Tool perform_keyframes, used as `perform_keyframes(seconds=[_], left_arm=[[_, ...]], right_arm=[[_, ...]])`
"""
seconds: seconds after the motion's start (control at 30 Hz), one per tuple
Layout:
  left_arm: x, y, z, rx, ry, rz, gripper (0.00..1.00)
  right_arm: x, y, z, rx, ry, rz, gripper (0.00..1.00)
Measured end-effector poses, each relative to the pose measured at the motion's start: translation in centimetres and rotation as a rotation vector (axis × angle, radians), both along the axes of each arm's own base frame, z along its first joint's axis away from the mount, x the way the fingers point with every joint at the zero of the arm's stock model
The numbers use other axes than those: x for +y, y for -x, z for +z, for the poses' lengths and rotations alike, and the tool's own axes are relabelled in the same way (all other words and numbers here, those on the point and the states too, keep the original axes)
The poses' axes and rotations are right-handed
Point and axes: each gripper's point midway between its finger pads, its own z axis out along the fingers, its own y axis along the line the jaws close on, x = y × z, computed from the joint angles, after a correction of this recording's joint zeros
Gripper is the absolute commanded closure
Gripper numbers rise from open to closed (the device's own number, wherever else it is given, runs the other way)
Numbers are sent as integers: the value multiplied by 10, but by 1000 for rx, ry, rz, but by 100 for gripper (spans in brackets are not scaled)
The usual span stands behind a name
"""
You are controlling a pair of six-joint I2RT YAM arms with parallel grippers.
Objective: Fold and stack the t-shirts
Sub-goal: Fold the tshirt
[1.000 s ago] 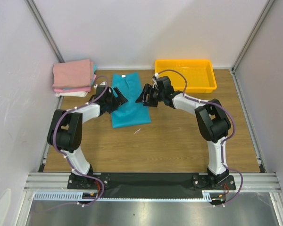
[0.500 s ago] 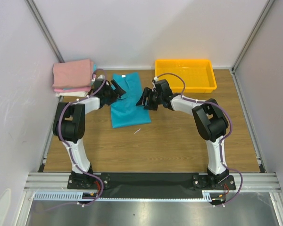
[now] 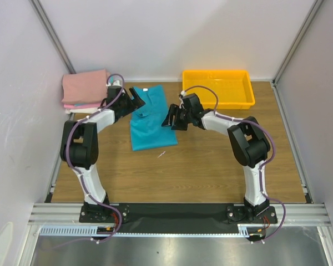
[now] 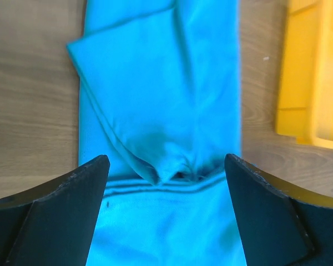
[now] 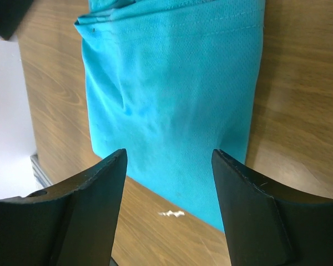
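Observation:
A teal-blue t-shirt [image 3: 150, 121] lies folded into a long strip on the wooden table, its white neck label at the far end. My left gripper [image 3: 136, 102] hovers open over the strip's far left part. In the left wrist view the teal cloth [image 4: 166, 100] fills the space between the spread jaws of that gripper [image 4: 165, 166], which hold nothing. My right gripper [image 3: 168, 118] stands open at the strip's right edge. In the right wrist view the strip's near end [image 5: 172, 83] shows between the jaws of this empty gripper [image 5: 169, 160]. Folded pink and white t-shirts [image 3: 86, 90] are stacked at the far left.
A yellow plastic tray [image 3: 217, 87] stands at the back right and also shows in the left wrist view [image 4: 316, 72]. A small white scrap [image 3: 162, 153] lies on the wood just off the teal strip's near end, and shows again in the right wrist view [image 5: 172, 213]. Grey walls close in both sides.
My left gripper has moved away from the strip's left middle toward its far end, near the pink stack. The right gripper has hardly shifted. The shirt lies as before.

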Motion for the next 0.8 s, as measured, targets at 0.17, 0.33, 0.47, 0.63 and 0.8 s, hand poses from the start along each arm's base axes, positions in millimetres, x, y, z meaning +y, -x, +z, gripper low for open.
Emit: perform_keyframes(seconds=[0.17,0.33,0.47,0.63,0.8], left_arm=[[6,8,65,-107,-42,-17,7],[13,46,133,-238,-38,0,7],[14,89,115,-193,-25,14,8],[1,147,35,27,-30,8,8],[-3,188,-3,144,-41,15,8]], right_arm=[[-9,3,24,-48,29,11,31],[-24,10,56,-120,30,-4,30],[-41,30,44,-92,56,-11,31],[-62,63,-6,21,126,-8,31],[-70,77,-25,65,151,-4,31]])
